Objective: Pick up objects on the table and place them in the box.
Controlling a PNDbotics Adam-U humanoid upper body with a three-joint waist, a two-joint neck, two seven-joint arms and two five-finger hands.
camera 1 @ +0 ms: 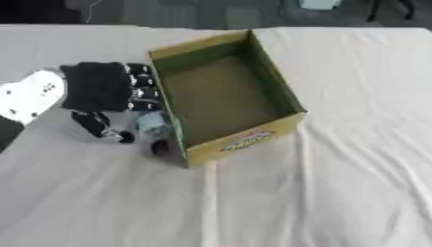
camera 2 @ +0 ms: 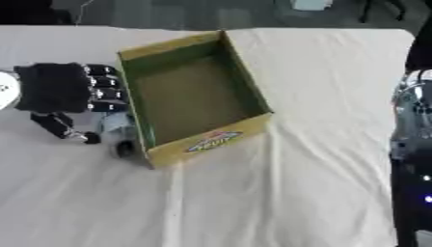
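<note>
An open cardboard box [camera 1: 287, 91], yellow outside and green inside, stands askew in the middle of the table, and its inside shows nothing. My left hand [camera 1: 97, 87] is black and lies just left of the box's left wall, with its fingers [camera 1: 141, 91] curled toward that wall. A small pale bluish thing [camera 1: 153, 121] with a dark round end [camera 1: 159, 147] sits against the box's near left corner. It lies under my lowest fingers, and the thumb [camera 1: 103, 128] is at its left. My right arm [camera 2: 413, 125] shows at the right edge, but its hand is unclear.
A white cloth [camera 1: 320, 193] with creases covers the table. Dark floor and some legs lie past the far edge. The white and black forearm [camera 1: 30, 96] of my left arm enters from the left edge.
</note>
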